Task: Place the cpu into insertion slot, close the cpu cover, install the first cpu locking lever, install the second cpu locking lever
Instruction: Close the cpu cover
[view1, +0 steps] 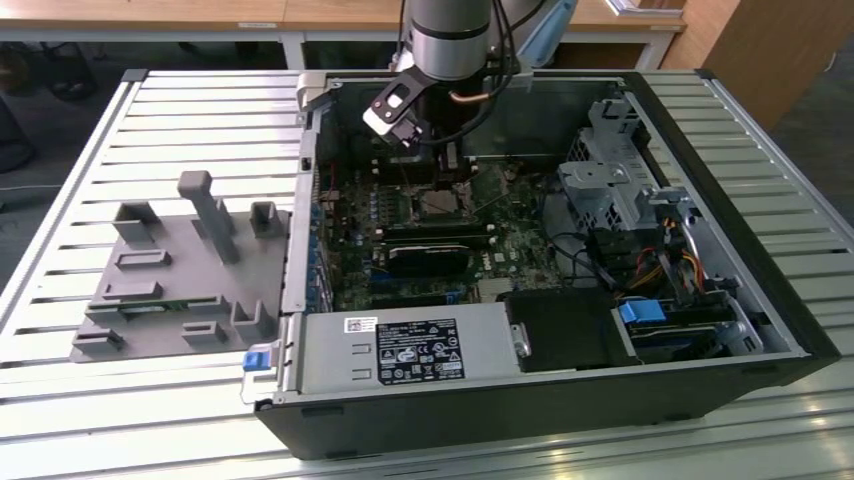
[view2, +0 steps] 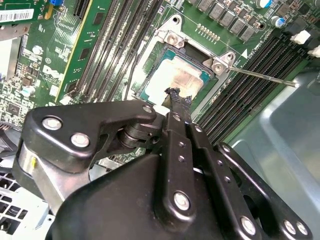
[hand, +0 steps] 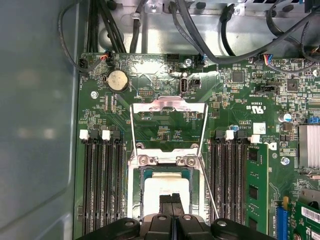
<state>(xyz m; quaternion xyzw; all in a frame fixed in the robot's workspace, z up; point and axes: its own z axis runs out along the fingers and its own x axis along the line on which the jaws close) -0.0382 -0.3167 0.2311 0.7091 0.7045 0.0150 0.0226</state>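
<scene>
The cpu (hand: 167, 186) (view2: 172, 77), a silver-topped square chip, lies flat in the insertion slot (hand: 134, 195) (view1: 441, 203) on the green board. My gripper (hand: 170, 201) (view2: 177, 96) (view1: 449, 172) hangs just over the cpu's edge, its black fingers shut together with nothing between them; whether they touch the chip I cannot tell. The cpu cover (hand: 167, 103), a thin silver frame with a window, stands swung open on its hinge beyond the cpu. A thin lever rod (hand: 209, 190) (view2: 262, 76) sticks out loose beside the socket.
Long black memory slots (hand: 102, 185) (hand: 227, 185) flank the socket. Black cables (hand: 210, 30) cross the case wall beyond the board. In the exterior view, a drive cage (view1: 607, 185) and power supply (view1: 400, 350) sit inside the case, and a grey fixture (view1: 174, 270) lies on the slatted table.
</scene>
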